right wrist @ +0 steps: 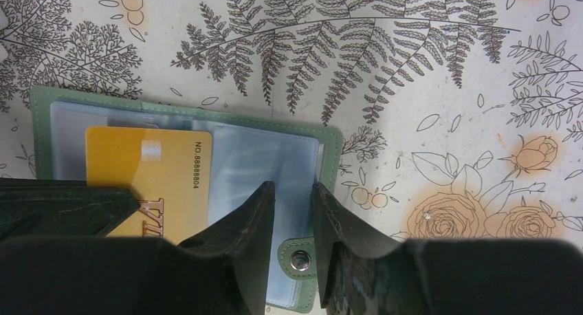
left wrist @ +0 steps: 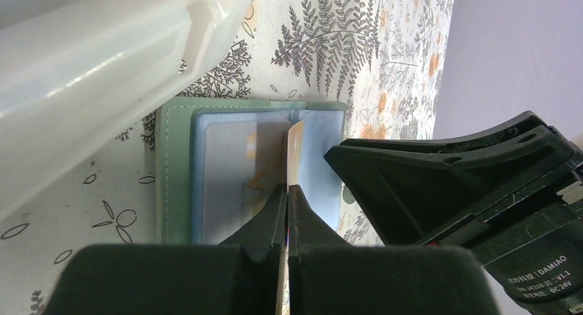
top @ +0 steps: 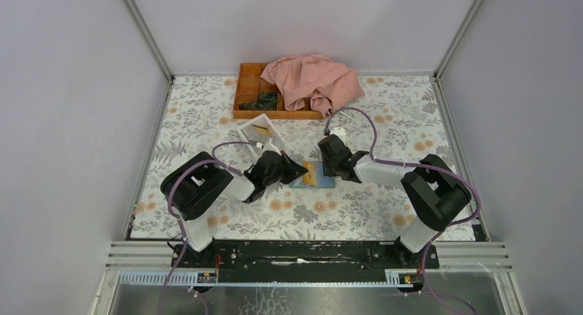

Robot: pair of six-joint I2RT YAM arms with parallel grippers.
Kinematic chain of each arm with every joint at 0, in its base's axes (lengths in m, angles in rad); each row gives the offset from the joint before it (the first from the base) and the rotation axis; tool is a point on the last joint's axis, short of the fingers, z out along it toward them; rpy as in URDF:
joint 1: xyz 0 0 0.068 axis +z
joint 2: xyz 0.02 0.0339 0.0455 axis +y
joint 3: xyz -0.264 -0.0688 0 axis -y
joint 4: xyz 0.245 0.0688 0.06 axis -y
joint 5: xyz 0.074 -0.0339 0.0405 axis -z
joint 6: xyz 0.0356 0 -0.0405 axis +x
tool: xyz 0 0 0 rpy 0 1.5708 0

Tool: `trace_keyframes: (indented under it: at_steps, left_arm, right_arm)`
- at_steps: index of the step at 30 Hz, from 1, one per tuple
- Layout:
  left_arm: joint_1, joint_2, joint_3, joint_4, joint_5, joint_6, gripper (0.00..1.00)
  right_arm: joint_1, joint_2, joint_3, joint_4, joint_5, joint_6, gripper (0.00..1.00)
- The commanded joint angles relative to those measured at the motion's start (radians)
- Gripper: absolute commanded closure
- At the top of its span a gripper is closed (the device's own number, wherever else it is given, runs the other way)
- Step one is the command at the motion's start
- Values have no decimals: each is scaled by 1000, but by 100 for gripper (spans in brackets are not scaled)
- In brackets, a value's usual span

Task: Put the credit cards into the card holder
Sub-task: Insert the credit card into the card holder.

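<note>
Grip check: left gripper [left wrist: 287,188] pinched tight on one orange card [right wrist: 148,167], lower part hidden, over the one unfolded holder [right wrist: 268,157] mid-table; right gripper [right wrist: 292,191] narrowly parted above its snap. Beyond: one white box [top: 260,133], one tray [top: 275,113] partly under one pink cloth [top: 313,81].

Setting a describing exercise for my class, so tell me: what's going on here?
The left gripper is shut on an orange card, holding it over the open card holder lying mid-table. The right gripper, jaws apart, sits at the holder's snap side. The card does not look slid into a sleeve yet.
</note>
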Motion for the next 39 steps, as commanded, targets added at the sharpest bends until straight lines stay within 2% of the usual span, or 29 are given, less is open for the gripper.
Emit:
trace_keyframes:
  at_steps: [1,14,26,39]
  left_arm:
    - [-2,-26,-26,-78,-68,-16,100]
    - [-2,-3,-8,-75,-38,-41,100]
    - [-2,0,49,-159,7,-96,100]
    - [-2,49,42,-75,56,-141,100]
  right_arm:
    - [-10,-18,-10,3,9,9,66]
    - [-9,-22,-12,2,9,11,66]
    - [-9,-36,-10,-7,6,15,65]
    - [-9,-43,-19,-6,5,18,65]
